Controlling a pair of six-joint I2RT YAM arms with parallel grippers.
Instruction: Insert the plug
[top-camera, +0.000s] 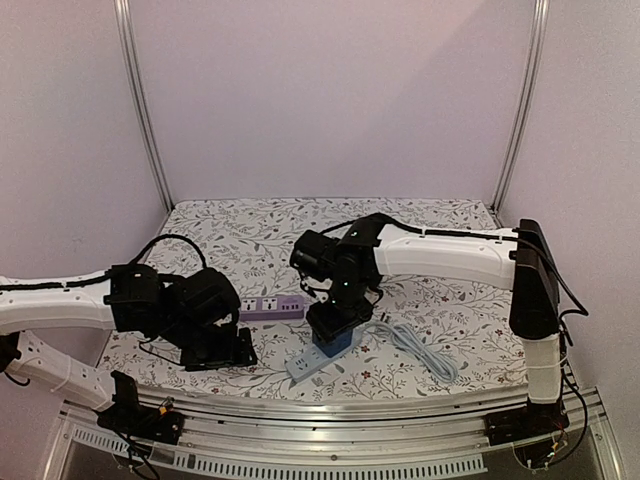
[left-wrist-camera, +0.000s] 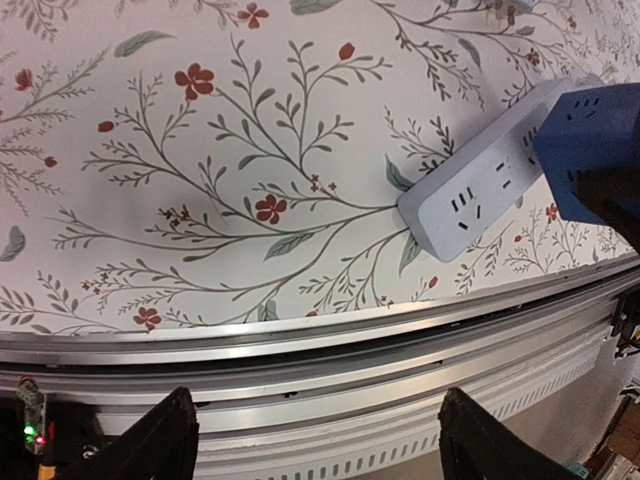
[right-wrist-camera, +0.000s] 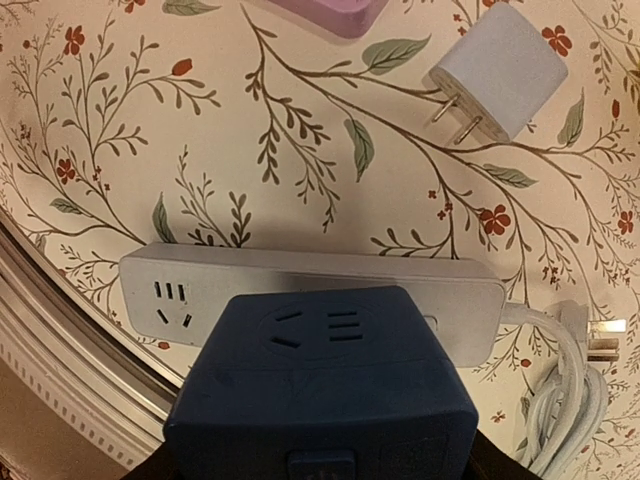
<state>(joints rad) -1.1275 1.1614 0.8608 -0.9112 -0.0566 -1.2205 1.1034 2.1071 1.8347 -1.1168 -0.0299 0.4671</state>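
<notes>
- Right fingers (top-camera: 322, 322) clamped on blue cube plug (right-wrist-camera: 320, 390), its socket face toward the wrist camera; prongs presumably face down, hidden.
- Cube hangs right over the grey power strip (right-wrist-camera: 300, 275) lying on the counter (right-wrist-camera: 100, 120). Can't tell whether it's touching or seated.
- Left fingers (left-wrist-camera: 150, 445) wide apart, empty, strip's free end ahead of them; likely parked to brace it.
- White charger (right-wrist-camera: 500, 70) beyond the strip, unused.
- No brand or text legible.
</notes>
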